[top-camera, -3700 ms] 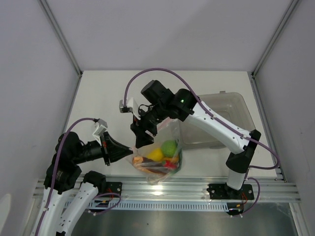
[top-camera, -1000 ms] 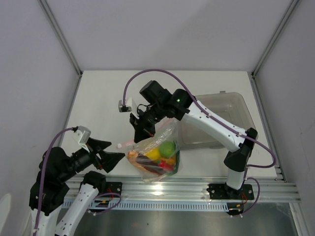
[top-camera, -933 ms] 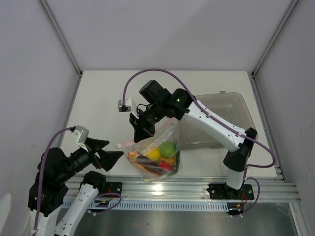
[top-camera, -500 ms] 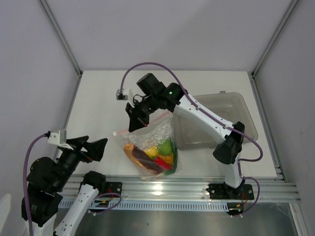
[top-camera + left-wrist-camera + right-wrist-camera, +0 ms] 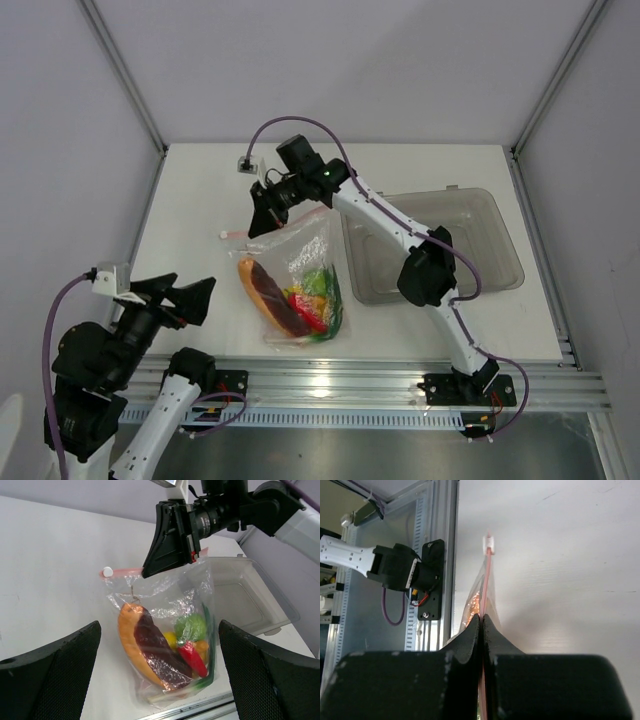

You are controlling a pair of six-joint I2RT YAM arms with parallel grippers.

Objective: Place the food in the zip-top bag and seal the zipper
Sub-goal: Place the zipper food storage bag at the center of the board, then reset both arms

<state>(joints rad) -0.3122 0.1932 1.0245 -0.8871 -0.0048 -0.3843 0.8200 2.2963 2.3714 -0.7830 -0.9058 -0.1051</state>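
The left gripper [image 5: 203, 302] hangs near the front edge of the table [image 5: 200, 190], well left of the bag. Its jaws are spread wide on nothing, and its own camera shows the fingers [image 5: 55, 675] flanking the scene.

The zip-top bag [image 5: 305, 250] hangs from the right gripper over the table. Its long axis runs from the near edge toward the far wall, with the mouth at the far end, lifted. The food is bunched in the near end: an orange-and-purple piece [image 5: 142, 645], a yellow fruit [image 5: 171, 639], a green round fruit [image 5: 190, 627] and a red chili [image 5: 192, 657].

The zipper [image 5: 240, 232] runs left to right across the mouth, with a white slider [image 5: 224, 235] at its left tip. The right gripper [image 5: 262, 212] is pinched tight on the zipper partway along.

Only the right wrist view shows the strip edge-on, and it hides the food. Whether the seal is pressed along its whole length is unclear. A grey bin [image 5: 470, 250] sits just beside the bag, on its right.
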